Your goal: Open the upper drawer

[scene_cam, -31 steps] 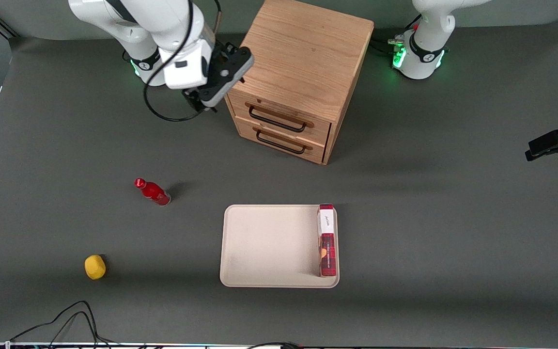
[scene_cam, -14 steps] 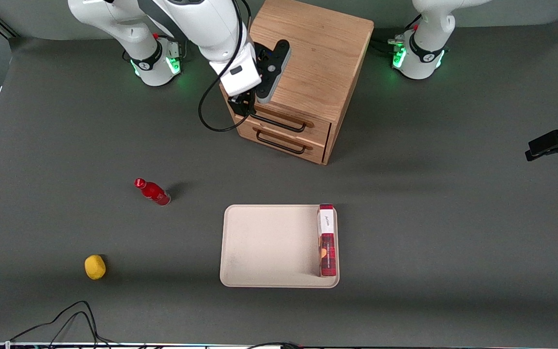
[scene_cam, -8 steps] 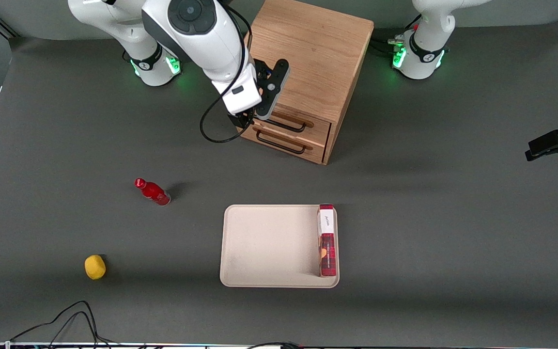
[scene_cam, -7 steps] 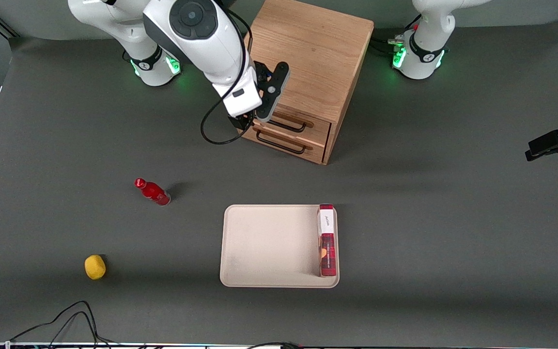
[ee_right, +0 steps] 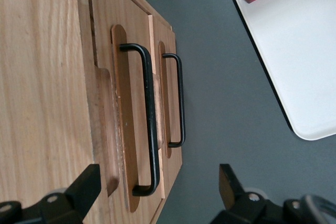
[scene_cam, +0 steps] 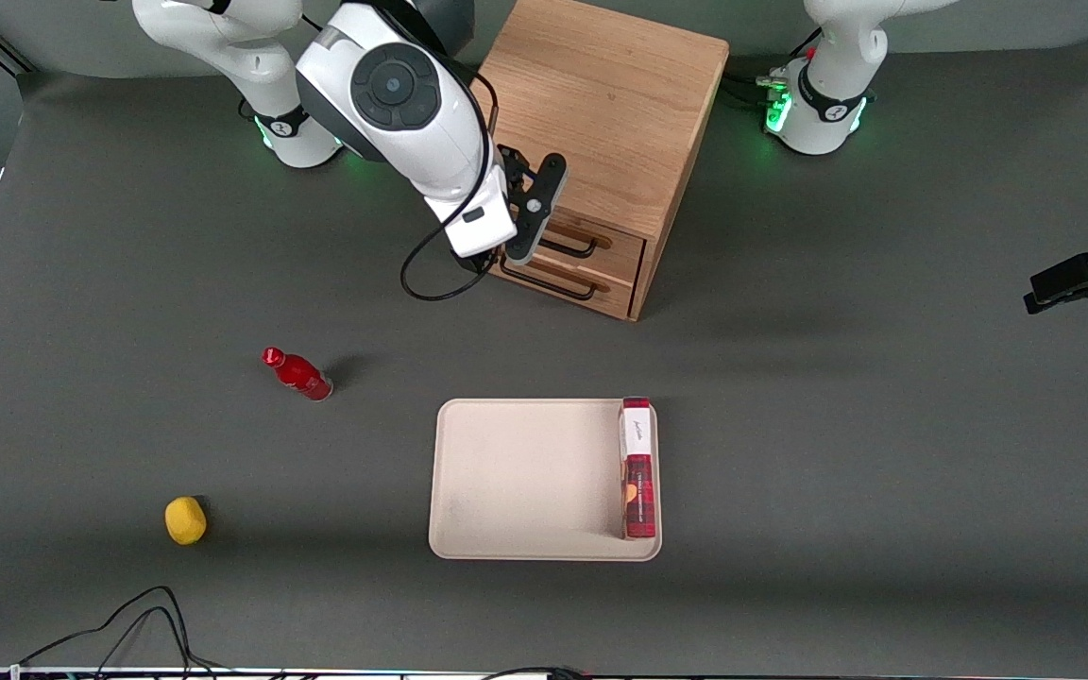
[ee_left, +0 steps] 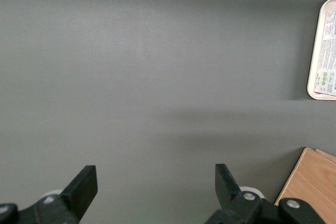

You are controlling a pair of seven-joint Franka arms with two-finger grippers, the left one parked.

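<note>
tray (scene_cam: 506, 472): one red box (scene_cam: 637, 472) along its edge
upper drawer (scene_cam: 615, 247): shut
drawers: two
gripper (scene_cam: 497, 255): fingers spread, before the cabinet (scene_cam: 601, 104), picture's top centre

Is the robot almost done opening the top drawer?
Not yet. The upper drawer is shut, its front flush with the bottom drawer under it. The approach is still under way: the gripper hangs in front of the cabinet, near the end of the black handle. In the wrist view its fingers are spread open, holding nothing. Gripping the handle and pulling are left.
</note>
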